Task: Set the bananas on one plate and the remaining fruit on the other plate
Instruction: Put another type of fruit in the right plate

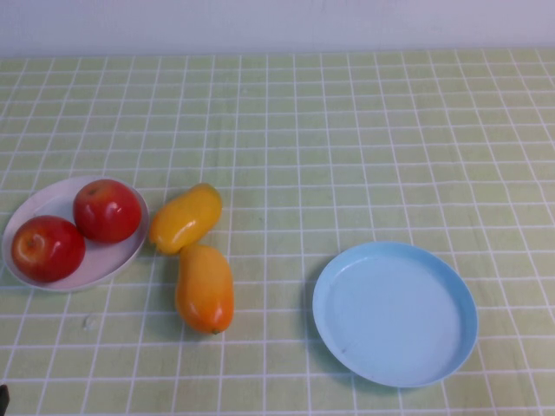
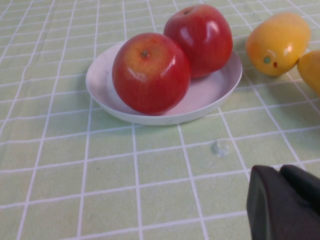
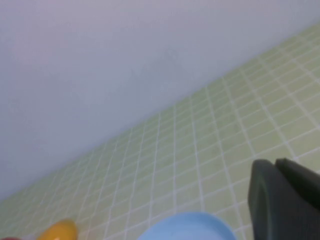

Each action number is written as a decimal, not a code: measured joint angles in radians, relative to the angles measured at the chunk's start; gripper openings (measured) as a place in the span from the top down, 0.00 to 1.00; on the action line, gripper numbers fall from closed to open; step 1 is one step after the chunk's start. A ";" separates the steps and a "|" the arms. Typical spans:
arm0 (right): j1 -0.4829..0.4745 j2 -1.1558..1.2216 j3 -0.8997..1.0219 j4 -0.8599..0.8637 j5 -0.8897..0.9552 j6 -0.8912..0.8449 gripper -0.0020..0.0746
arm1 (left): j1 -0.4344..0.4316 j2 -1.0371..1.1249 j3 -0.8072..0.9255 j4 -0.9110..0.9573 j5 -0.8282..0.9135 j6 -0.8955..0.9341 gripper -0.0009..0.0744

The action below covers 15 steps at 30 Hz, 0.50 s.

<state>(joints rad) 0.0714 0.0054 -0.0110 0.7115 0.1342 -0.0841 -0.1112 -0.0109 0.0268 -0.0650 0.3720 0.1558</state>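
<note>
Two red apples [image 1: 107, 211] [image 1: 47, 248] sit on the white plate [image 1: 106, 259] at the left. The two bananas, plump yellow-orange fruits [image 1: 186, 217] [image 1: 205, 289], lie on the cloth just right of that plate, touching end to end. At the right the light blue plate [image 1: 395, 314] holds nothing. My left gripper [image 2: 280, 171] is shut and empty, low over the cloth near the white plate [image 2: 200, 97] and its apples [image 2: 151, 72] [image 2: 200, 37]. My right gripper [image 3: 275, 163] is shut and empty beside the blue plate [image 3: 187, 227]. Only a dark bit of my left gripper shows in the high view, at the bottom left corner.
A green checked cloth [image 1: 347, 130] covers the table up to a pale wall [image 1: 277, 22] at the back. A small pale speck [image 2: 219, 147] lies on the cloth in front of the white plate.
</note>
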 joint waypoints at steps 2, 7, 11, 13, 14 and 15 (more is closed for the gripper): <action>0.000 0.056 -0.069 0.004 0.098 0.000 1.00 | 0.000 0.000 0.000 0.002 0.000 0.000 0.98; 0.000 0.372 -0.342 -0.057 0.443 0.000 0.99 | 0.000 0.000 0.000 0.002 0.001 0.000 0.98; 0.000 0.623 -0.525 -0.148 0.645 0.000 0.99 | 0.000 0.000 0.000 0.002 0.002 0.000 0.98; 0.000 0.740 -0.605 -0.196 0.706 0.000 0.99 | 0.000 0.000 0.000 0.002 0.002 0.000 0.98; 0.000 0.793 -0.641 -0.211 0.728 0.000 0.99 | 0.000 0.000 0.000 0.002 0.002 0.000 0.98; 0.000 0.842 -0.675 -0.223 0.742 0.000 0.99 | 0.000 0.000 0.000 0.002 0.002 0.000 0.98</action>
<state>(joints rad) 0.0714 0.8477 -0.6860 0.4886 0.8764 -0.0841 -0.1112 -0.0109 0.0268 -0.0633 0.3742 0.1558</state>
